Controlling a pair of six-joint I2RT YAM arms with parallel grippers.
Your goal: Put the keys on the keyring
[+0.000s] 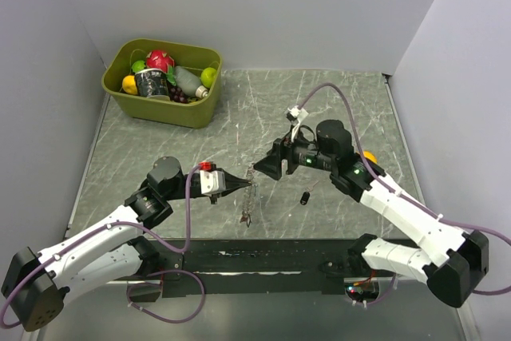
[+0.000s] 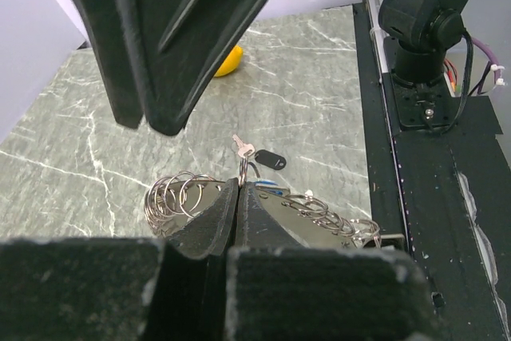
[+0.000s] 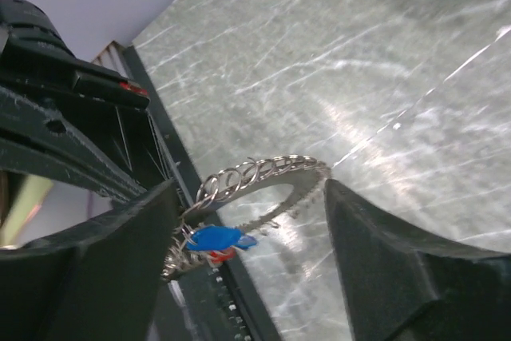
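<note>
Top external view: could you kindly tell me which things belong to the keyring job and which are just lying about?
Job in hand:
silver metal keyring of linked wire loops
small blue-headed metal key
small black-headed metal key

Lying about:
olive-green plastic bin
round yellow fruit

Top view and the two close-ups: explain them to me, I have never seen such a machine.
Two robot arms are bolted to a table. The top view looks down from above; each close-up comes from a camera on one wrist. The left gripper is shut on a keyring, a chain of metal rings with a blue-headed key among them. The right gripper stands open close by. A black-headed key lies loose on the table; a green bin sits in the far left corner.
</note>
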